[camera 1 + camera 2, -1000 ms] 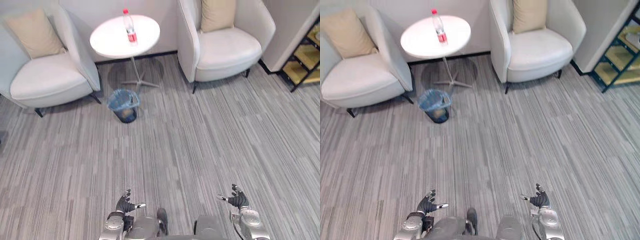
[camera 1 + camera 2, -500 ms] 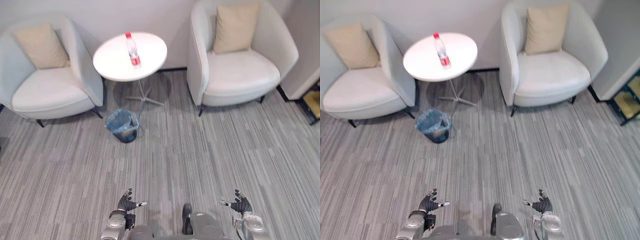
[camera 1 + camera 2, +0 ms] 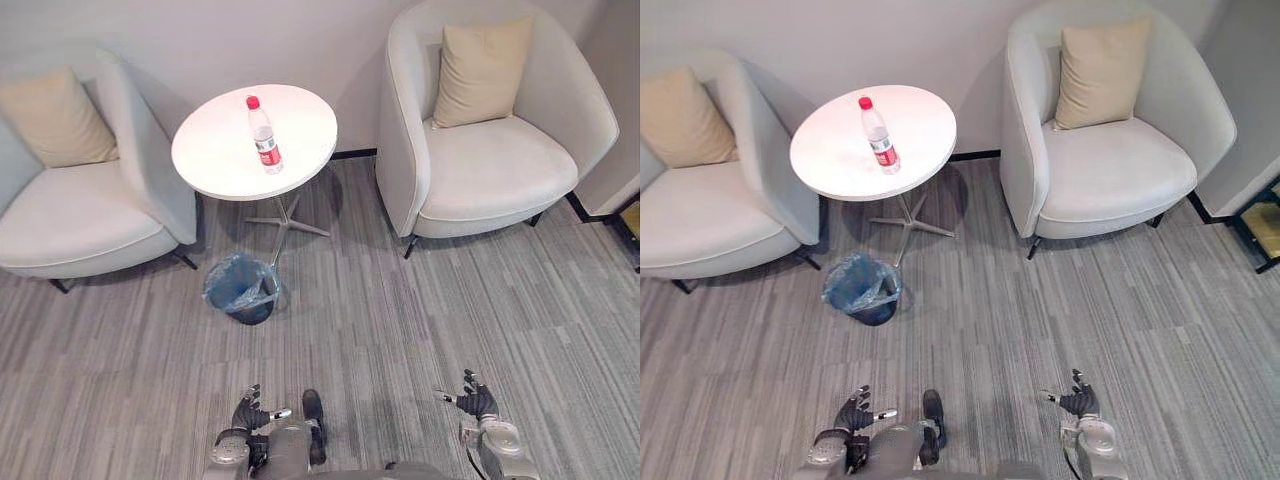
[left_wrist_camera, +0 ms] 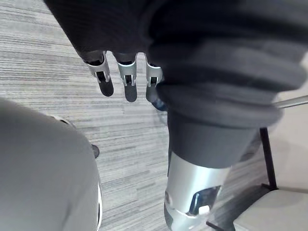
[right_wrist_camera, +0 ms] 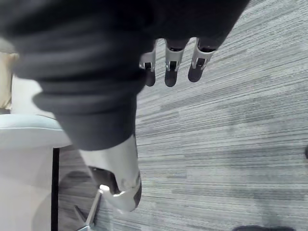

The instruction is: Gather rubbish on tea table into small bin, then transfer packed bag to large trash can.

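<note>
Floor: grey striped carpet [image 3: 400,310] across the whole room, meeting a pale wall [image 3: 250,40] at 12 o'clock.
Tabletop: round white tabletop [image 3: 220,150] on a thin metal stem, at 11 o'clock in the head views, close to the wall.
Rubbish: one clear bottle [image 3: 264,137] with a red cap and red label, upright near the middle of the tabletop.
Bin: small bin [image 3: 241,290] lined with a blue bag, on the carpet at 6 o'clock from the tabletop, just beside the table's foot.
Seats: left armchair [image 3: 70,225] at 9 o'clock from the table, right armchair [image 3: 490,170] at 3 o'clock, both white, each with a beige cushion [image 3: 482,72] against its back.
Left robot hand [image 3: 252,410]: at 7 o'clock, low over the carpet, fingers spread and straight, nothing in it.
Right robot hand [image 3: 474,400]: at 5 o'clock, fingers likewise spread, empty, well apart from the bottle and bin.
</note>
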Available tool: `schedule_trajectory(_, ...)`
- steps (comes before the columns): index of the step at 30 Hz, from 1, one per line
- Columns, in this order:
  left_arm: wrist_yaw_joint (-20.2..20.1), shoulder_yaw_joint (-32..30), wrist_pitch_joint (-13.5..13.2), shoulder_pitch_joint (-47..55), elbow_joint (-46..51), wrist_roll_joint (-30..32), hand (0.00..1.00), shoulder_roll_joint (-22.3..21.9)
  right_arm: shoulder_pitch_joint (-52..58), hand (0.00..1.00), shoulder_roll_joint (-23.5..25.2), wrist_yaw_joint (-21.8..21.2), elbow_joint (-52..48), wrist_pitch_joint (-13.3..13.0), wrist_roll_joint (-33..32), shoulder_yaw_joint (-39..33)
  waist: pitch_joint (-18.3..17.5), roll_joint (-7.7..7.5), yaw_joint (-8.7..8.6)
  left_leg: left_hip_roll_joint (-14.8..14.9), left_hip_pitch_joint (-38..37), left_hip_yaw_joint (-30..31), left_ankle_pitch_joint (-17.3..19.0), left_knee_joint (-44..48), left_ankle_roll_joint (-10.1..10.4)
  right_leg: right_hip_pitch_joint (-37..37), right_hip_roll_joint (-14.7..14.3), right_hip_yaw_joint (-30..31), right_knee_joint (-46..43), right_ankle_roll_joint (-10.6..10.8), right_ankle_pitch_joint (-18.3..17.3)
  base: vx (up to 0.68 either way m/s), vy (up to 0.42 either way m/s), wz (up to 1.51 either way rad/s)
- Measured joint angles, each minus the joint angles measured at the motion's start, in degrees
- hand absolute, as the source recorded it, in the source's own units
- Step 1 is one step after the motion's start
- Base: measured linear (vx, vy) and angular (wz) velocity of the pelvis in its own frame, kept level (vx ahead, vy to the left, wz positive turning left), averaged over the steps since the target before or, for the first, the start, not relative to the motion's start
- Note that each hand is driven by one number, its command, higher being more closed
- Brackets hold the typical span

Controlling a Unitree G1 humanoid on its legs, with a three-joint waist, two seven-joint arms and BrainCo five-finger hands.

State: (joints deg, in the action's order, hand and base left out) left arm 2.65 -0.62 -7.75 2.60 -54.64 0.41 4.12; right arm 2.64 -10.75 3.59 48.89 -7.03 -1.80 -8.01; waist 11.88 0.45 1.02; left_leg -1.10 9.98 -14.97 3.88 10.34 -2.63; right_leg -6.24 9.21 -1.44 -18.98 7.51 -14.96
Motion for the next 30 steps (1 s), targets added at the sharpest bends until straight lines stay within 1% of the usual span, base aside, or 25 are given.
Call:
schedule_trajectory(1, 0.0, 0.0, 0.0, 0.2, 0.0, 0.0, 0.0, 0.1, 0.0, 0.0, 0.3, -0.1, 0.0, 0.1, 0.4, 0.0, 0.0, 0.07, -0.02, -0.5, -1.5, -0.1, 0.3, -0.6, -0.3, 2.1, 0.4, 1.3, -6.0, 0.8, 0.1, 0.4, 0.235, 0.1)
schedule_trajectory(2, 0.0, 0.2, 0.1, 0.5, 0.0, 0.0, 0.0, 0.7, 0.8, 0.0, 1.1, -0.2, 0.0, 0.3, 0.7, 0.1, 0.1, -0.16, -0.13, -1.4, -4.2, -0.1, 1.0, -0.6, -1.4, 4.7, 1.0, 3.1, -16.2, 4.8, -0.4, 0.43, 0.183, 0.22)
schedule_trajectory(3, 0.0, 0.5, 0.2, 0.6, 0.0, -0.1, 0.0, 0.8, 1.4, 0.0, 1.3, -0.5, 0.3, 0.5, 1.3, 0.1, 0.1, -0.17, 0.0, -2.3, -7.2, 0.7, 2.8, -0.5, -1.8, 7.3, 0.8, 3.7, -24.7, 6.3, -1.3, 0.52, 0.179, 0.24)
schedule_trajectory(5, 0.0, 0.6, 0.3, 0.5, 0.0, -0.1, 0.0, 1.5, 1.2, 0.0, 1.3, -0.7, 0.4, 0.7, 1.6, 0.4, 0.1, -0.02, -0.23, -3.3, -11.5, 1.7, 4.8, -2.0, -2.2, 11.8, 1.0, 2.5, -32.6, 3.9, -2.5, 0.42, 0.091, 0.22)
schedule_trajectory(6, 0.1, 1.1, 0.5, 0.5, -0.1, -0.1, 0.0, 1.8, 1.0, 0.0, 1.0, -0.8, 0.4, 0.7, 1.8, 1.6, 0.2, 0.23, -0.56, -3.4, -13.9, 2.9, 5.1, -3.1, -2.3, 14.2, 0.8, -0.5, -32.9, 1.5, -3.7, 0.32, 0.025, 0.38)
schedule_trajectory(8, 0.1, 1.0, 0.5, -0.2, -0.1, -0.4, 0.0, 1.8, 1.0, 0.0, 0.8, -1.1, 0.5, 0.7, 1.9, 2.3, 0.3, 0.59, -1.59, -2.7, -15.8, 4.8, 5.1, -4.1, -2.3, 17.1, 0.2, -4.3, -28.5, -1.4, -5.1, 0.38, -0.037, 0.64)
schedule_trajectory(9, 0.1, 1.0, 0.5, -0.8, 0.0, -0.8, 0.0, 1.8, 0.8, 0.0, 0.7, -1.1, 0.5, 0.7, 1.9, 2.2, 0.4, 1.28, -2.05, -1.2, -16.7, 6.7, 5.1, -4.0, -2.3, 19.5, -1.8, -5.4, -20.0, -2.2, -5.0, 0.45, -0.119, 0.79)
schedule_trajectory(11, 0.1, 1.0, 0.5, -1.0, 0.0, -0.9, 0.0, 1.8, 0.6, 0.0, 0.7, -1.1, 0.5, 0.7, 1.9, 2.2, 0.6, 1.6, -2.36, 0.3, -18.0, 8.2, 5.5, -4.0, -1.3, 20.6, -3.7, -4.7, -9.7, -3.5, -1.6, 0.38, -0.149, 0.66)
schedule_trajectory(12, 0.1, 1.0, 0.4, -0.8, 0.0, -0.9, 0.0, 2.0, 0.9, 0.0, 0.7, -1.1, 0.5, 0.7, 1.9, 2.2, 0.3, 1.07, -2.83, 1.1, -19.4, 9.5, 6.8, -3.9, 1.0, 20.4, -4.5, -4.4, -0.2, -3.9, 5.3, 0.42, -0.206, 0.75)
schedule_trajectory(13, 0.1, 1.0, 0.4, -0.5, -0.5, -0.9, 0.0, 1.8, 1.6, 0.0, 0.4, -1.1, 0.9, 0.7, 1.9, 2.1, 0.3, 0.86, -3.37, 1.6, -21.0, 11.0, 8.2, -3.9, 3.1, 19.5, -4.6, -4.4, 1.1, -6.1, 14.3, 0.44, -0.214, 0.61)
schedule_trajectory(14, 0.0, 1.1, 0.5, -0.5, -0.8, -0.9, 0.0, 1.4, 1.4, 0.0, 0.1, -1.1, 1.3, 0.8, 1.9, 1.9, -0.2, 1.58, -3.12, 2.8, -21.1, 11.4, 8.4, -3.9, 3.4, 19.0, -5.4, -4.8, 0.9, -6.4, 14.4, 0.44, -0.253, 0.27)
schedule_trajectory(15, -0.1, 1.0, 0.4, -0.1, -1.3, -0.9, 0.0, 1.3, 1.0, 0.0, 0.0, -1.0, 1.1, 0.6, 1.9, 1.5, -0.3, 1.67, -2.86, 3.6, -20.8, 11.6, 7.8, -3.0, 4.3, 19.3, -5.8, -4.9, -0.6, -7.5, 12.6, 0.39, -0.269, 0.08)
schedule_trajectory(17, -0.1, 0.8, 0.5, -0.2, -1.8, -0.8, 0.0, 1.2, 1.3, 0.0, -0.1, -1.0, 1.0, 0.7, 1.9, 0.6, -0.3, 1.83, -3.53, 4.1, -20.3, 12.1, 7.4, 0.5, 5.2, 18.0, -5.4, -6.7, -2.5, -8.4, 9.6, 0.32, -0.269, 0.38)
schedule_trajectory(19, -0.1, -0.4, 0.4, -1.1, -1.6, -0.8, 0.0, 0.4, 3.1, 0.0, 0.3, -1.0, 0.2, 0.9, 1.8, -0.2, -0.2, 1.85, -3.52, 5.3, -16.5, 12.8, 7.3, 11.7, 7.8, 13.8, -5.3, -8.9, -0.4, -8.7, 7.6, 0.23, -0.223, 0.67)
schedule_trajectory(20, -0.1, -1.4, 0.4, -1.3, -1.0, -0.8, 0.0, -0.3, 5.0, 0.0, 0.5, -1.0, -1.5, 0.8, 1.5, 0.0, 0.0, 1.59, -3.42, 7.1, -11.0, 12.3, 6.0, 23.9, 10.1, 10.4, -6.0, -10.0, 1.9, -8.8, 6.8, 0.22, -0.215, 0.53)
schedule_trajectory(21, -0.1, -2.0, 0.4, -0.8, 0.0, -0.8, 0.0, -1.0, 5.8, 0.0, 0.7, -1.0, -2.9, 0.8, 1.1, 0.1, 0.0, 2.4, -3.05, 10.4, -6.6, 9.9, 6.4, 33.9, 10.4, 7.3, -7.5, -10.9, 4.2, -9.5, 6.4, 0.22, -0.189, 0.36)
schedule_trajectory(22, -0.1, -2.2, 0.4, -0.4, 0.0, -0.8, 0.0, -1.3, 5.7, 0.0, 0.9, -1.0, -3.1, 0.8, 0.7, 0.0, 0.0, 2.51, -2.92, 11.7, -5.4, 8.6, 6.9, 36.4, 9.6, 5.9, -8.0, -11.1, 4.9, -9.5, 6.5, 0.21, -0.131, 0.02)
schedule_trajectory(23, -0.1, -2.2, 0.5, 0.3, 0.0, -0.8, 0.0, -1.5, 5.6, 0.0, 1.2, -1.0, -3.1, 0.7, 0.0, -0.2, 0.1, 2.55, -2.85, 13.2, -3.5, 6.0, 7.9, 37.0, 7.9, 3.8, -8.3, -11.1, 6.3, -9.7, 6.3, 0.21, -0.08, -0.11)
schedule_trajectory(24, -0.1, -2.0, 0.6, 0.5, 0.0, -0.8, 0.0, -1.7, 5.4, 0.0, 1.3, -1.0, -3.2, 0.6, -0.1, -0.4, 0.1, 2.41, -2.51, 12.9, -2.4, 3.9, 8.6, 32.5, 7.0, 2.4, -7.9, -10.8, 7.5, -9.6, 6.3, 0.2, -0.05, -0.14)
schedule_trajectory(25, -0.2, -1.8, 0.6, 0.4, 0.0, -0.8, 0.0, -1.7, 5.3, 0.0, 1.3, -1.0, -3.2, 0.6, -0.4, -0.4, 0.1, 2.41, -2.31, 12.5, -2.2, 3.2, 8.6, 28.9, 7.0, 2.2, -7.7, -10.7, 7.9, -9.5, 6.2, 0.15, -0.001, -0.13)
schedule_trajectory(26, -0.1, -1.6, 0.6, 0.2, 0.0, -0.8, 0.0, -1.7, 5.2, 0.0, 1.2, -1.0, -3.1, 0.6, -0.4, -0.5, 0.1, 2.41, -2.01, 11.3, -1.6, 3.0, 8.3, 21.9, 7.0, 2.1, -7.2, -10.5, 7.8, -9.2, 6.1, 0.24, 0.088, -0.11)
schedule_trajectory(27, -0.1, -1.3, 0.6, 0.1, 0.0, -0.8, 0.0, -1.6, 5.2, 0.0, 1.0, -0.9, -3.0, 0.6, -0.4, -0.7, 0.1, 2.38, -1.63, 9.0, -1.5, 3.1, 6.1, 10.1, 7.3, 1.6, -6.3, -10.1, 7.7, -8.2, 5.3, 0.25, 0.111, -0.06)
schedule_trajectory(28, -0.1, -1.0, 0.6, 0.2, 0.0, -0.8, 0.0, -1.6, 5.4, 0.0, 0.9, -0.9, -2.9, 0.6, -0.4, -0.8, 0.1, 2.45, -1.67, 8.3, -1.6, 3.2, 4.0, 5.4, 7.3, 1.4, -6.0, -10.1, 7.6, -7.7, 5.0, 0.27, 0.127, -0.07)
schedule_trajectory(29, -0.1, -0.7, 0.6, 0.3, 0.0, -0.8, 0.0, -1.6, 5.6, 0.0, 0.8, -0.9, -2.6, 0.7, -0.4, -1.1, -0.1, 2.83, -1.5, 7.7, -2.3, 3.5, -1.5, 0.3, 7.6, 1.3, -6.1, -9.5, 7.0, -6.8, 4.1, 0.29, 0.169, -0.2)
schedule_trajectory(30, -0.1, 0.0, 0.6, 0.7, -0.2, -0.8, 0.0, -0.9, 5.6, 0.0, 1.0, -0.7, -1.5, 0.8, -0.4, -0.8, -0.4, 2.93, -0.95, 6.6, -4.2, 2.9, -6.8, -2.3, 3.8, 0.3, -5.9, -8.0, 7.2, -5.6, 3.3, 0.29, 0.155, -0.21)
